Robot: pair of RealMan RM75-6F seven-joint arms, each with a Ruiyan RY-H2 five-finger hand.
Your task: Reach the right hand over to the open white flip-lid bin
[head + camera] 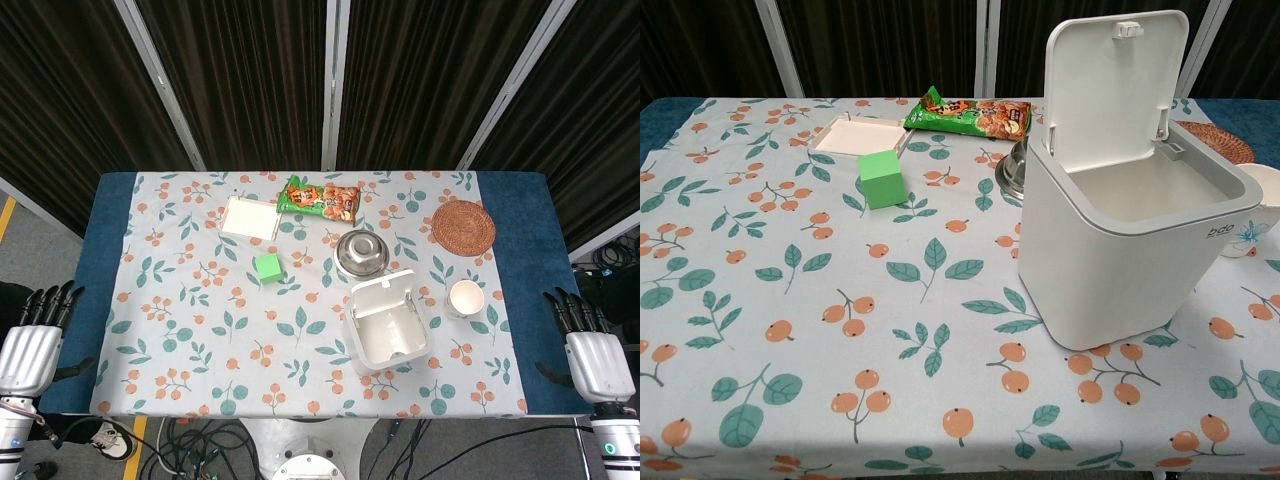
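The white flip-lid bin [388,322] stands near the table's front edge, right of centre, with its lid raised; in the chest view the bin [1120,250] shows an empty inside. My right hand [590,345] hangs off the table's right edge, well to the right of the bin, fingers straight and apart, holding nothing. My left hand [35,335] hangs off the left edge, fingers likewise spread and empty. Neither hand shows in the chest view.
A white cup [465,298] stands just right of the bin, between it and my right hand. Behind the bin sit a metal bowl [361,251], a green cube [267,266], a white tray [248,217], a snack bag [318,199] and a woven coaster [463,227].
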